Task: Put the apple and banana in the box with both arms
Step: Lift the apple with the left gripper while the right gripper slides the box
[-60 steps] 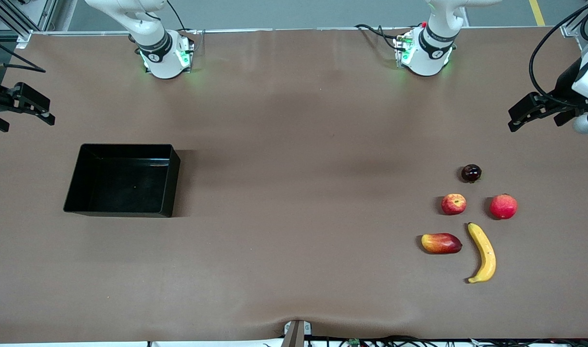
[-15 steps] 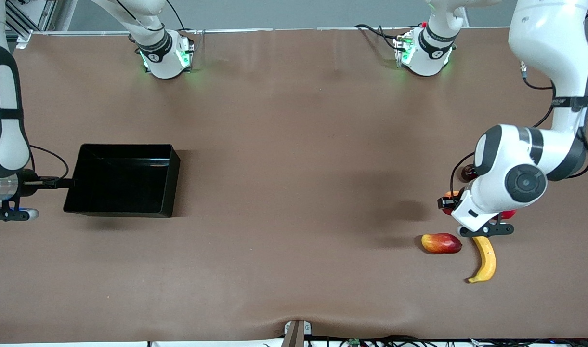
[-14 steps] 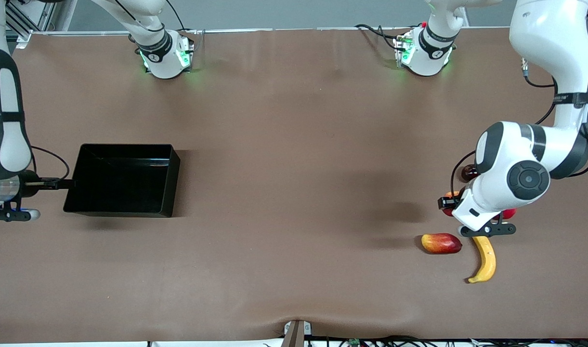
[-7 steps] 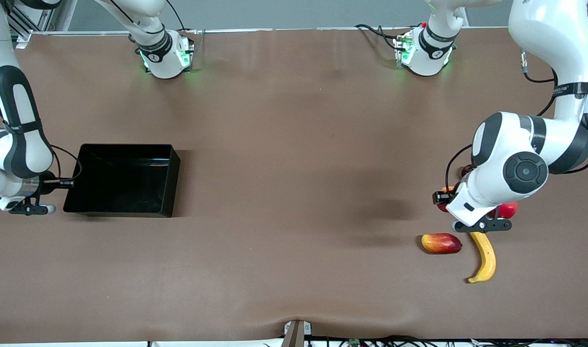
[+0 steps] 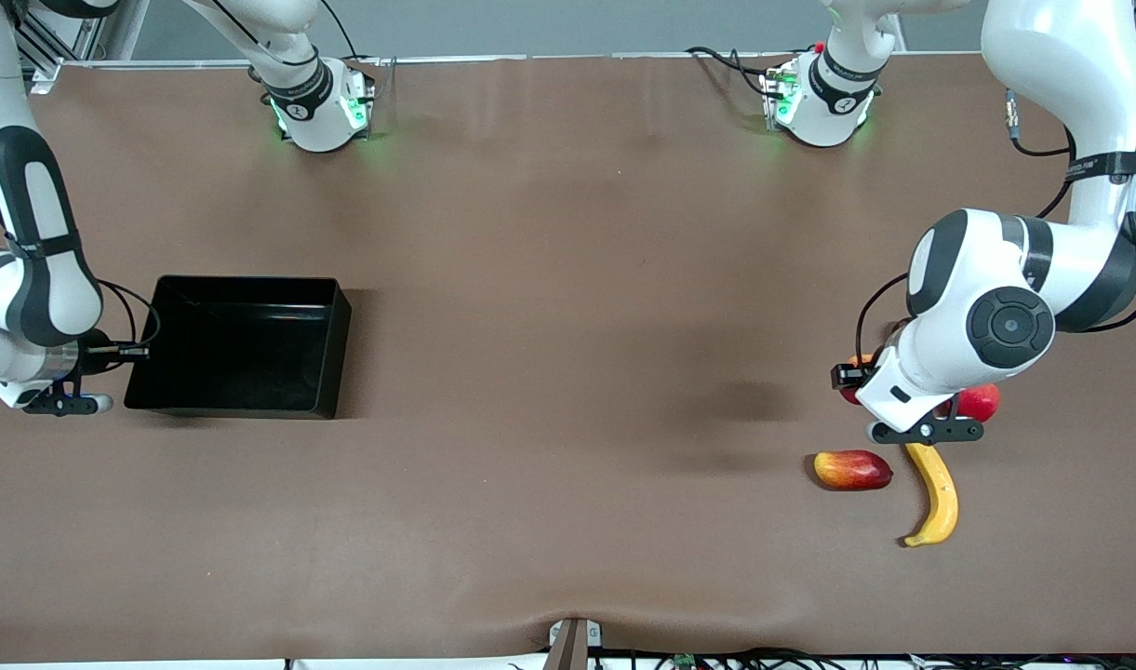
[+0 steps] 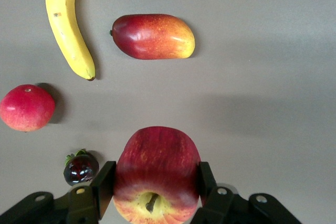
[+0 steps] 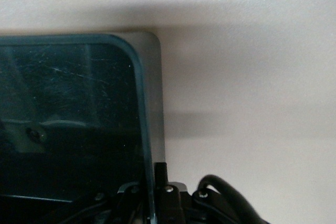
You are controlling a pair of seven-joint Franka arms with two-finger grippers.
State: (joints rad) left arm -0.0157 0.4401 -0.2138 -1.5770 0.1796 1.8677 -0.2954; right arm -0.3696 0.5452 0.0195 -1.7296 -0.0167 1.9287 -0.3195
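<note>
Apple [image 6: 156, 174]: clamped between the two fingers of the left pincer [image 6: 155, 187], held across its widest part, stem dimple facing the wrist camera. In the front view it is almost wholly hidden under the left arm's wrist, toward the left arm's end of the tabletop [image 5: 568, 372]; whether it is off the surface I cannot tell. Judgement: firm, round, smooth skin, light. A grip across the middle suits it; off-centre it would likely roll out, and too hard a squeeze would bruise it.

Banana [image 5: 936, 494]: lies on the tabletop, nearer the front camera than the left pincer, apart from it. Judgement: light, softer than the apple, curved. Best taken across its middle, where the section is thickest, fingers square to its length; a hold near a tip would let it swing.

Box [image 5: 167, 321]: empty, at the right arm's end of the tabletop, well apart from the fruit. The right pincer [image 5: 112, 353] is pinched shut on the box's end wall; the right wrist view shows that wall's rim [image 7: 143, 129] running down between its fingers. Judgement: stiff, thin-walled plastic, light enough to slide or tip if pulled by one wall.

Other fruit beside the banana, not wanted: elongated red-yellow fruit [image 5: 852, 469], round red fruit [image 5: 979, 401], small dark fruit [image 6: 80, 168].
</note>
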